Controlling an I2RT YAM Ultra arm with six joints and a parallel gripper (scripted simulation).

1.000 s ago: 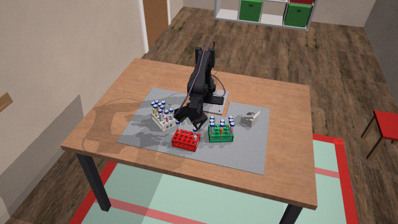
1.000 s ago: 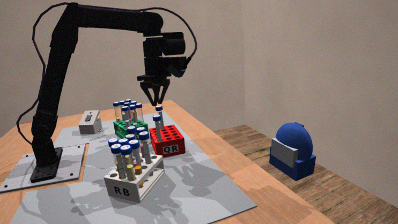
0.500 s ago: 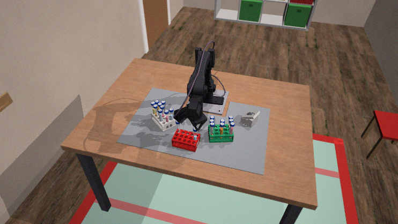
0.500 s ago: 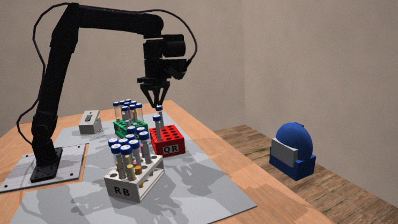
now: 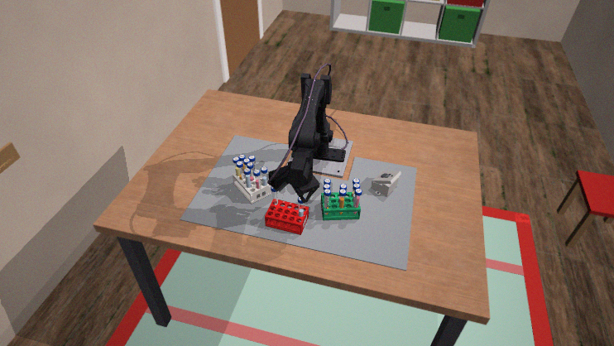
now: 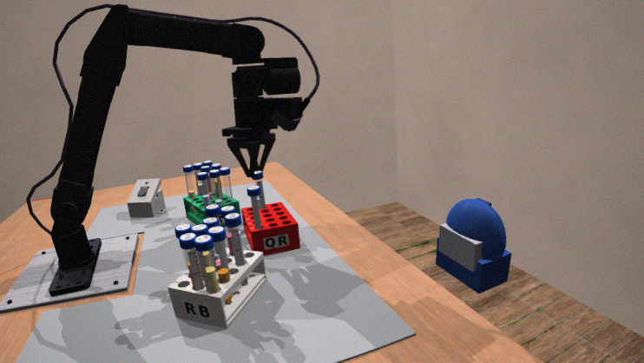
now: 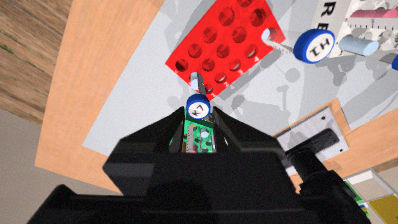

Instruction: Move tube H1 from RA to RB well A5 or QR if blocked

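Note:
My gripper (image 5: 305,199) (image 6: 253,174) (image 7: 198,111) is partly open and holds nothing. Its fingertips are just above and around the blue cap of a tube (image 5: 300,211) (image 6: 261,194) (image 7: 198,106) standing in the end well of the middle row of red rack QR (image 5: 283,226) (image 6: 292,236) (image 7: 210,20); its label reads K7. Tube H1 (image 5: 275,196) (image 6: 255,209) (image 7: 314,46) stands upright in QR, in the corner well toward RB on the arm's side. White rack RB (image 5: 252,196) (image 6: 180,302) holds several capped tubes. Green rack RA (image 5: 330,216) (image 6: 191,211) holds several tubes. Individual wells are partly hidden.
The grey box with the button (image 5: 382,187) (image 6: 139,207) stands beyond RA, away from RB. The arm's base plate (image 5: 333,169) (image 6: 29,290) (image 7: 312,125) lies behind the racks. RB's tall tubes stand close to QR's H1 side.

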